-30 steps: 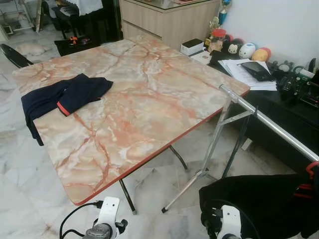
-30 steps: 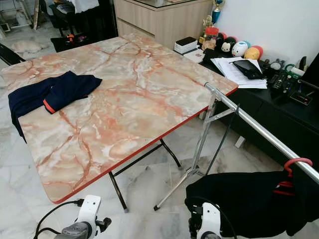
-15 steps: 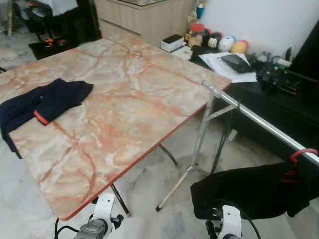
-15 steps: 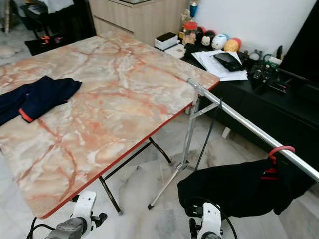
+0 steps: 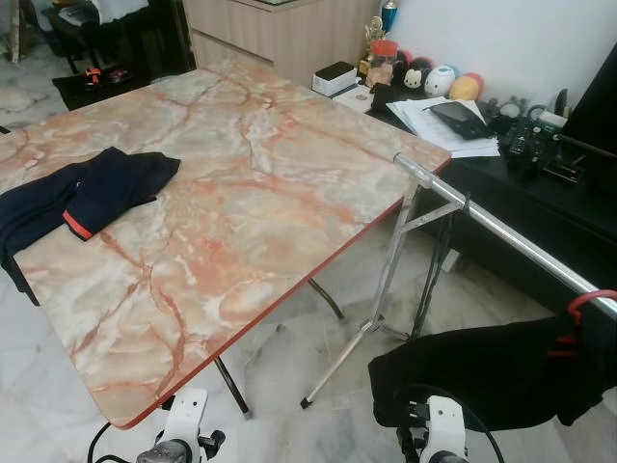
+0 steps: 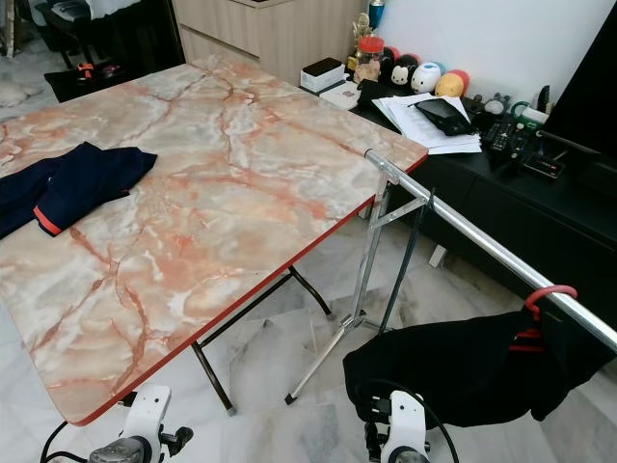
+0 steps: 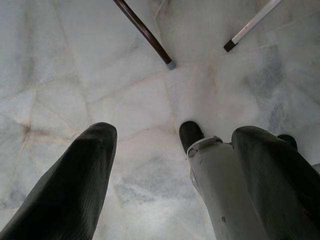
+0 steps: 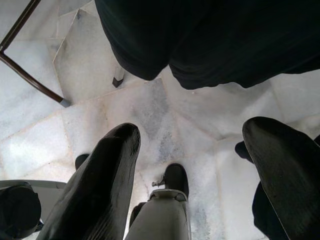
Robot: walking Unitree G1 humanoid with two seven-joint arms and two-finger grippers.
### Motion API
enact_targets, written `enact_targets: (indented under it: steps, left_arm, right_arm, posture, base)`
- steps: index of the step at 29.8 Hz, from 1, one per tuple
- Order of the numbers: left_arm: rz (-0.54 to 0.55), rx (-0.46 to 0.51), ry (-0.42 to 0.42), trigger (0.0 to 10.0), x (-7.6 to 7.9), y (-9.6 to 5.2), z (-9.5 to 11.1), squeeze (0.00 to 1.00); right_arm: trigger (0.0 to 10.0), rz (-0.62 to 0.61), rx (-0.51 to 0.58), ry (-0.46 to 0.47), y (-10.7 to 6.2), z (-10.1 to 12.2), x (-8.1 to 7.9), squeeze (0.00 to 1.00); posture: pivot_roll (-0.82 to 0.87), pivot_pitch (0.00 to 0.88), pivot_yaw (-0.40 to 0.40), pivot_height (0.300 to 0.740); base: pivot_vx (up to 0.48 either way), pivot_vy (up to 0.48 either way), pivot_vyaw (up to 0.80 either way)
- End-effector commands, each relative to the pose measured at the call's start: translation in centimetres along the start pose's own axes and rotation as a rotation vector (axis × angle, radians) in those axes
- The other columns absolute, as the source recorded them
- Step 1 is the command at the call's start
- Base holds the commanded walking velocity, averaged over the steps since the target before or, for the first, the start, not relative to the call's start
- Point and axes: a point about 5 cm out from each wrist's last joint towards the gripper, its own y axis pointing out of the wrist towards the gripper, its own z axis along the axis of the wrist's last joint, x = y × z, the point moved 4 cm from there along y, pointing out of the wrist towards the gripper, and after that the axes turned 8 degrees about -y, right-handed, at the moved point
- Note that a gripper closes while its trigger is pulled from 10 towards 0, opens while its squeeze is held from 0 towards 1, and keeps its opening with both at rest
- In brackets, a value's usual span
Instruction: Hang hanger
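Observation:
A red hanger [image 6: 546, 297] hooks over the silver rail [image 6: 482, 247] at the right, and a black garment [image 6: 463, 365] hangs from it. A dark navy garment with red trim [image 5: 82, 193] lies on the marble-patterned table [image 5: 251, 193] at the left. My left gripper [image 7: 175, 170] hangs low and open, pointing at the floor. My right gripper [image 8: 192, 165] is open too, with nothing between its fingers, just below the black garment [image 8: 210, 40].
The rail's slanted legs [image 5: 381, 299] and the table's folding legs [image 5: 236, 386] stand on the white marble floor. A black sideboard [image 5: 521, 193] at the right holds papers, a phone and soft toys. A wooden cabinet [image 5: 280, 29] stands behind the table.
The camera has swung a little and settled; the table and rail have shifted in the picture. The hanger stays on the rail. Both arms stay low.

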Motion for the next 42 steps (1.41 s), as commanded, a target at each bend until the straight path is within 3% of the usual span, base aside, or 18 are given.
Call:
enact_targets:
  steps: [1, 6, 10, 15, 20, 25, 29, 37, 42]
  left_arm:
    - [0.005, -0.031, -0.002, 10.0, 0.2, -0.1, -1.2, 0.00]
    - [0.004, -0.018, 0.037, 10.0, 0.6, -0.1, -1.2, 0.00]
    - [-0.035, 0.084, -0.068, 10.0, 1.2, 0.0, 0.6, 0.00]
    - [-0.042, 0.120, -0.051, 10.0, 0.8, -0.1, 1.6, 0.00]
    - [-0.044, 0.118, -0.051, 10.0, 0.4, -0.1, 1.6, 0.00]
    - [-0.016, 0.045, -0.035, 10.0, 0.1, 0.0, 0.5, 0.00]
    - [-0.002, 0.032, -0.095, 10.0, 0.1, 0.0, 0.2, 0.00]
    - [-0.004, 0.018, -0.106, 10.0, 0.9, 0.2, 0.6, 0.00]
    - [0.007, 0.028, -0.075, 10.0, -0.1, 0.2, 1.1, 0.00]
  right_arm:
    - [10.0, -0.002, -0.014, 0.005, 0.0, -0.3, 0.1, 0.00]
    - [10.0, -0.001, -0.014, 0.004, 0.0, -0.3, 0.0, 0.00]
    - [10.0, -0.002, -0.012, 0.004, 0.0, -0.3, 0.0, 0.00]
    - [10.0, -0.002, -0.012, -0.001, 0.0, -0.3, 0.1, 0.00]
    - [10.0, -0.002, -0.011, -0.002, 0.0, -0.3, 0.1, 0.00]
    - [10.0, -0.001, -0.012, -0.004, 0.0, -0.3, 0.0, 0.00]
    - [10.0, -0.001, -0.012, -0.003, 0.0, -0.3, 0.0, 0.00]
    - [10.0, -0.001, -0.013, -0.005, 0.0, -0.3, 0.1, 0.00]
    - [10.0, -0.001, -0.012, -0.005, 0.0, -0.3, 0.0, 0.00]
  posture:
    - [0.01, 0.000, -0.012, 0.740]
    - [0.01, 0.000, -0.012, 0.740]
    - [0.01, 0.000, -0.012, 0.740]
    - [0.01, 0.000, -0.013, 0.740]
    - [0.01, 0.000, -0.013, 0.740]
    - [0.01, 0.000, -0.012, 0.740]
    - [0.01, 0.000, -0.012, 0.740]
    - [0.02, 0.000, -0.012, 0.740]
    - [0.01, 0.000, -0.012, 0.740]
  base:
    - [0.000, 0.000, -0.71]
    - [0.000, 0.000, -0.71]
    - [0.000, 0.000, -0.71]
    - [0.000, 0.000, -0.71]
    - [0.000, 0.000, -0.71]
    - [0.000, 0.000, -0.70]
    - [0.000, 0.000, -0.71]
    - [0.000, 0.099, -0.70]
    - [0.000, 0.170, -0.71]
